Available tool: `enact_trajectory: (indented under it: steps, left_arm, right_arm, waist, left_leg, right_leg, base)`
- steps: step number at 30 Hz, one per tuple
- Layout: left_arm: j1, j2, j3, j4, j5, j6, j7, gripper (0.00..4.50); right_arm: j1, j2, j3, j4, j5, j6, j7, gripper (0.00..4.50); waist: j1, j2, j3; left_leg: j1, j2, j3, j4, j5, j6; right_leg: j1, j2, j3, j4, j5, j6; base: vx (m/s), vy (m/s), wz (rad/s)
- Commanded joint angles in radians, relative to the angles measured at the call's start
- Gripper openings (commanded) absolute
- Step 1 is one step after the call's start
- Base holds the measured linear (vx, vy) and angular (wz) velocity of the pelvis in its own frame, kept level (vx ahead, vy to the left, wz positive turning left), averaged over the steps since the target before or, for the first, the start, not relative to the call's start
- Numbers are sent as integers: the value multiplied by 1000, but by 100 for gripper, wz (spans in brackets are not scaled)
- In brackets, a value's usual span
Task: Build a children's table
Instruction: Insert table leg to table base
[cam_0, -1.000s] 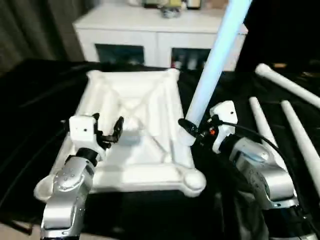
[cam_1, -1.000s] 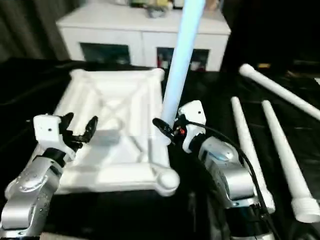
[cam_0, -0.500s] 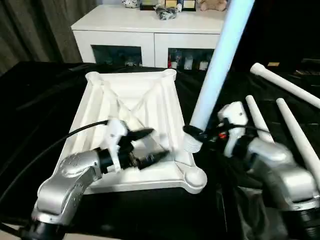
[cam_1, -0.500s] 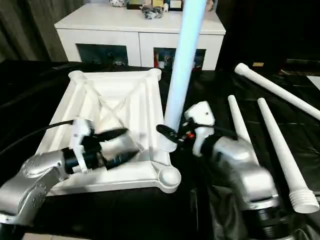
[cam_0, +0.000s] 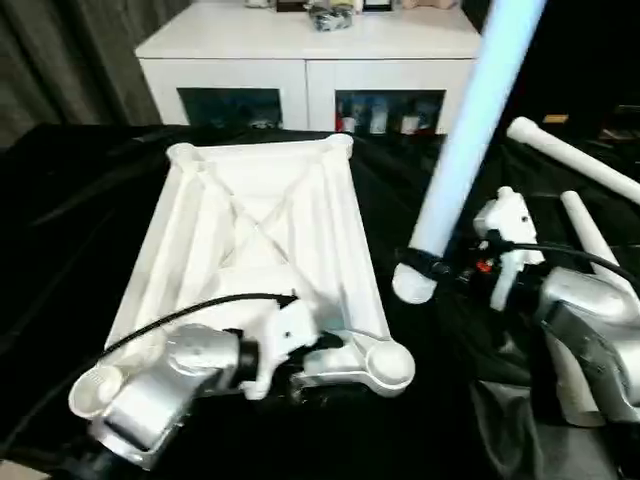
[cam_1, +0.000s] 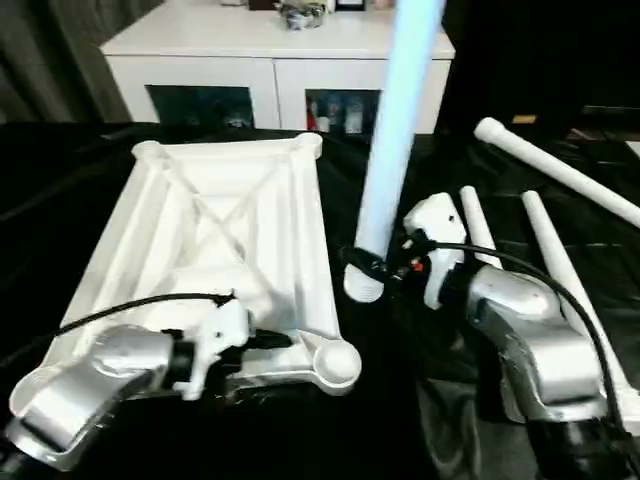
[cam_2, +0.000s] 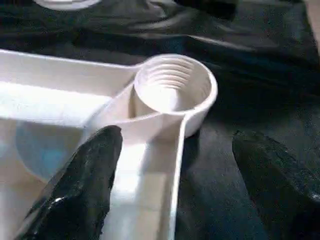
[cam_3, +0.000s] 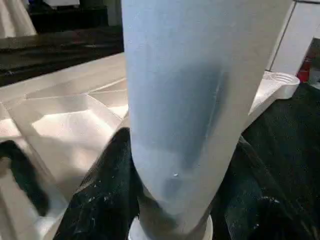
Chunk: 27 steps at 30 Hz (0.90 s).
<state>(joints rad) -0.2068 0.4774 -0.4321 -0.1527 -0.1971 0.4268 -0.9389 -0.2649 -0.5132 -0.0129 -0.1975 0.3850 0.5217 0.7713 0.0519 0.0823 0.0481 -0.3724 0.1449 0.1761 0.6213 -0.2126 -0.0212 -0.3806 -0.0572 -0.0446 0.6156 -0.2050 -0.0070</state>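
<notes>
Leg poised beside the near corner socket

Right pincer clamps the long tapered white plastic tube leg; left pincer gapes wide, empty, straddling the upturned white ribbed tabletop's threaded round socket. Keep the leg plumb and centred before lowering.

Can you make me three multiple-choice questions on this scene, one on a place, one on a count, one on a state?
1. Where is the left gripper?
A. At the near right corner socket of the top
B. On the cabinet
C. Among the loose legs

2. How many legs lie loose on the black cloth to the right?
A. One
B. Three
C. Five

3. How does the right gripper stand?
A. Open and empty
B. Shut on an upright leg
C. Shut on the top's rim

Answers:
1 A, the left wrist view shows its fingers astride the rim just below that threaded socket.
2 B, the right eye view shows three legs lying there.
3 B, its fingers clasp the leg near its lower end, beside the top.
</notes>
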Motion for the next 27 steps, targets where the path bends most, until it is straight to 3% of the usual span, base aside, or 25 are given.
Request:
enact_trajectory:
  steps: [1,3,5,7,9,10,12,13,15,16,19,20,21,24,27]
  left_arm:
    - [-5,1,-11,-16,15,12,20,370]
    - [17,16,-23,-12,45,13,12,359]
    - [26,21,-24,-14,52,12,9,336]
    - [40,37,-25,-15,72,0,17,318]
    - [54,62,-17,-24,79,-2,24,302]
    - [63,78,-5,-30,80,-1,32,290]
    - [70,89,30,-25,74,-5,51,269]
    - [71,87,43,-18,67,-8,56,269]
    - [65,79,81,7,41,-27,43,245]
    - [65,79,81,7,41,-27,43,245]
    - [47,71,96,31,26,-45,28,221]
    - [31,70,96,55,27,-62,16,221]
    - [16,71,91,76,29,-81,2,194]
    - [-38,74,63,146,45,-126,-39,182]
    - [-57,88,37,166,54,-139,-74,148]
  right_arm:
    - [11,-13,-21,-34,11,8,3,184]
    - [2,-9,-7,-34,5,16,-3,184]
    - [0,-6,-2,-38,6,20,-4,184]
    - [-4,-4,13,-41,3,18,-1,184]
    - [-9,3,29,-44,2,20,-1,184]
    - [-13,7,44,-42,0,17,3,184]
    - [-30,16,66,-26,-2,9,11,184]
    - [-35,21,71,-22,-1,8,11,184]
    - [-37,28,93,-24,-8,7,17,184]
    - [-37,28,93,-24,-8,7,17,184]
    - [-34,23,108,-23,-14,2,33,184]
    - [-33,20,115,-25,-17,-1,40,184]
    - [-33,19,119,-26,-17,-3,46,184]
    - [-38,11,125,-15,-21,-16,57,184]
    - [-37,8,125,-13,-22,-20,59,184]
  waist:
    - [-4,-8,-54]
    - [-7,-3,-52]
    - [-16,-6,-52]
    - [-21,-28,-51]
    - [-17,-21,-50]
    - [-16,-37,-51]
    - [-15,-29,-49]
    - [-15,-36,-47]
    - [-13,-30,-47]
    - [-11,-34,-47]
    - [-6,-31,-47]
    - [-4,-26,-47]
    - [-4,-33,-49]
    - [2,-29,-52]
    - [4,-31,-53]
  left_leg:
    - [14,82,-37,-82,-186,35]
    - [15,79,-38,-82,-205,29]
    - [13,78,-40,-84,-217,27]
    - [9,77,-39,-84,-212,33]
    - [9,77,-41,-83,-203,37]
    - [13,80,-39,-83,-204,38]
    - [10,79,-40,-84,-206,34]
    - [12,79,-39,-85,-215,31]
    - [18,80,-39,-87,-235,16]
    - [19,81,-40,-89,-243,7]
    - [20,81,-40,-91,-253,-3]
    - [20,81,-41,-92,-252,-4]
    - [18,81,-39,-93,-244,-3]
    - [16,80,-38,-90,-216,0]
    - [15,82,-38,-89,-198,4]
  right_leg:
    - [44,-92,52,-72,-147,-250]
    - [42,-91,52,-78,-210,-231]
    - [41,-90,52,-82,-258,-211]
    - [41,-91,52,-85,-291,-201]
    - [36,-93,52,-83,-321,-192]
    - [32,-92,53,-86,-330,-187]
    - [29,-92,52,-83,-333,-188]
    - [27,-92,53,-84,-345,-187]
    - [21,-90,53,-86,-351,-187]
    - [22,-89,53,-84,-344,-189]
    - [22,-90,56,-81,-312,-191]
    - [22,-90,55,-81,-303,-191]
    - [24,-89,56,-80,-277,-192]
    - [27,-92,57,-76,-232,-201]
    - [31,-94,57,-71,-194,-215]
  base:
    - [0,0,0]
    - [0,0,0]
    - [0,0,0]
    - [0,0,0]
    - [0,0,0]
    - [0,0,0]
    - [0,0,0]
    - [0,0,0]
    - [0,0,0]
    - [0,0,0]
    - [0,0,0]
    - [0,0,0]
    - [0,0,0]
    - [0,0,0]
    - [0,0,0]
